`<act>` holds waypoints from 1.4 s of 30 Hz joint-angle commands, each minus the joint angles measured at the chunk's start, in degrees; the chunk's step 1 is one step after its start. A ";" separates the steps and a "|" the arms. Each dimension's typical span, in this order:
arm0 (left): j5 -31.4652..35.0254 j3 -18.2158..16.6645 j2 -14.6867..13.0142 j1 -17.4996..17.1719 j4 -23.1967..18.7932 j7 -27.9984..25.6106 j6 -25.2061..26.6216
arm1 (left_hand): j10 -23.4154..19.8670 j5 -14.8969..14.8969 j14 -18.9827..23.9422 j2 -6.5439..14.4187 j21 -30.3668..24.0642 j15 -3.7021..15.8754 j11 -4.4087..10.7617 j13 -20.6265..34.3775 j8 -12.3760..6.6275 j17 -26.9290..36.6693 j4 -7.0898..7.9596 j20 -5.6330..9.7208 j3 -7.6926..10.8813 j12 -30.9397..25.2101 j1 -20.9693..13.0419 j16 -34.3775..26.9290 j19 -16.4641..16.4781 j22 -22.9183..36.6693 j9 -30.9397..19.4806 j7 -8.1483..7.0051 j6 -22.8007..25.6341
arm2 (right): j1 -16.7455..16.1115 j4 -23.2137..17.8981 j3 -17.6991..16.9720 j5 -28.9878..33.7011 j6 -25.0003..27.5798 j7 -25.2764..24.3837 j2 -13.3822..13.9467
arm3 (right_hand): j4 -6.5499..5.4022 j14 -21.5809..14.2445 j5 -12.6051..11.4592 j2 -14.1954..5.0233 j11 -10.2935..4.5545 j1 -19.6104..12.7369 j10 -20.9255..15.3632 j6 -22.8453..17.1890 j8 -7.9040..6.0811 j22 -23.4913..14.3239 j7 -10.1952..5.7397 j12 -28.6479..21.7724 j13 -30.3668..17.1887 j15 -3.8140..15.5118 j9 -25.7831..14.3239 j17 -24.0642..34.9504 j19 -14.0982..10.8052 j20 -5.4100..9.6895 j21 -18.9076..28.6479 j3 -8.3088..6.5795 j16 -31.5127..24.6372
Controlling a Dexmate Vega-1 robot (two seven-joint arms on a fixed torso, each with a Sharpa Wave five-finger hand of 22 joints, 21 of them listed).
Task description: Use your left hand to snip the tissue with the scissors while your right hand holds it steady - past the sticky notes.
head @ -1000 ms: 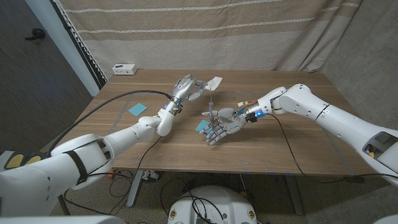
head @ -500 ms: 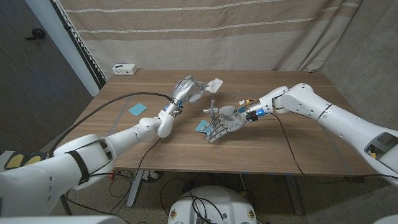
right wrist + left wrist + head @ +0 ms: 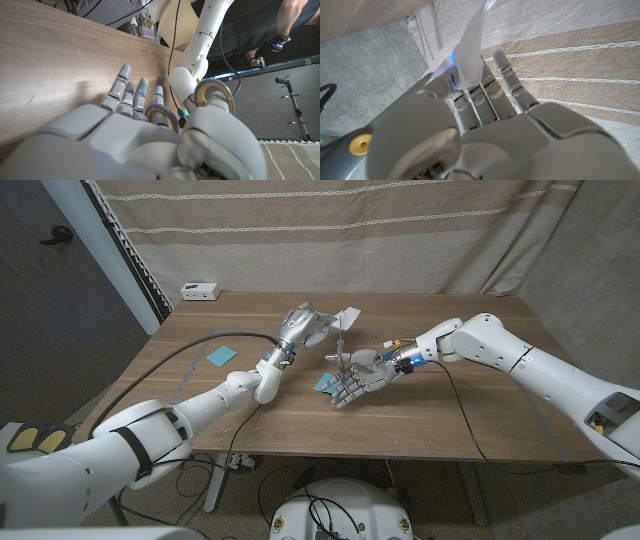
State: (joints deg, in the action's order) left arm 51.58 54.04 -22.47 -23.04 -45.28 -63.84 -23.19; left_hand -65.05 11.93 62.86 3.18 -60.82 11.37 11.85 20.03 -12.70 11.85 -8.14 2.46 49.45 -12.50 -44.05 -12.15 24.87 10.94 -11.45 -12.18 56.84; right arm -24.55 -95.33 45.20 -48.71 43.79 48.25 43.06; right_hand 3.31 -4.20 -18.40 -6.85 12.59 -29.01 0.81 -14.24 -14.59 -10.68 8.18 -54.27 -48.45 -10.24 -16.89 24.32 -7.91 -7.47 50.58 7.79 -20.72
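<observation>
Behind wooden table (image 3: 480, 405), striped curtain (image 3: 330, 230).

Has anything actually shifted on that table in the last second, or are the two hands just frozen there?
Almost nothing has changed. The left hand still holds the white tissue up, and it has crept only a touch to the right. The right hand still grips the scissors upright beneath the tissue. The blue sticky notes have not moved on the wooden table.

Left hand (image 3: 305, 323) raised with fingers (image 3: 485, 95) pinched; right hand (image 3: 362, 380) also raised, fingers (image 3: 131, 95) extended.
</observation>
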 commanded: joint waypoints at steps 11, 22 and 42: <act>3.51 -2.67 0.97 -1.59 -0.26 -0.16 0.49 | -0.60 0.10 0.56 -0.40 -0.69 2.29 -0.10 0.21 0.13 0.09 0.16 6.69 0.62 -0.06 -0.43 -0.11 0.24 0.03 -0.01 -0.27 0.48 | -1.10 -0.70 -1.33 -1.14 0.63 -2.40 0.40 | 0.21 -0.91 0.33 -0.08 -0.06 0.52 -0.58 -0.58 0.15 0.06 4.10 -0.35 -0.20 -0.07 -0.34 0.19 -0.35 -0.31 -0.39 -0.16 -0.16; 9.14 -10.46 3.53 -5.17 -0.72 -0.16 -0.55 | 0.01 -0.02 0.29 -0.53 -1.02 2.26 -0.18 -0.30 0.33 -0.35 0.30 6.54 1.03 0.28 -0.02 0.20 1.11 -0.14 0.04 -0.27 0.22 | -0.59 -0.90 -0.90 -1.02 1.14 -2.11 0.53 | 0.21 -0.92 0.48 -0.68 -0.06 0.42 -0.82 -0.83 0.16 0.07 4.06 -0.46 -0.31 -0.14 -0.39 0.21 -0.31 -0.71 -0.63 -0.54 -0.06; 12.22 -14.08 4.39 -6.78 -1.46 -0.16 -1.32 | 0.36 -0.15 -0.43 -0.28 -0.96 2.28 -0.18 -0.75 0.26 -0.50 0.26 6.69 1.40 0.13 0.26 0.23 0.98 -0.11 -0.02 -0.26 -0.08 | -1.24 -2.35 -1.45 -1.20 1.38 -3.57 1.50 | 0.26 -1.19 0.79 -0.96 -0.06 0.42 -0.97 -1.03 0.22 0.10 4.08 -0.52 -0.43 -0.16 -0.46 0.25 -0.11 -1.09 -1.06 -0.85 -0.03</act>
State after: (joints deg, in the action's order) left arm 62.97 41.15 -18.07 -28.84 -45.79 -64.01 -24.40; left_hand -64.71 11.89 62.54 2.72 -61.46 11.25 11.74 19.12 -12.48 11.32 -7.90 2.47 50.48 -12.30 -44.04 -11.76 25.48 10.65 -11.46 -12.25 56.88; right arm -25.21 -96.37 44.37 -50.09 45.41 46.07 43.70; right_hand 3.55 -4.91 -17.96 -7.33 12.60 -28.44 0.20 -14.67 -14.59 -10.38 8.19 -54.50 -48.70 -10.13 -17.17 24.32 -8.09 -8.10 49.69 7.08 -20.73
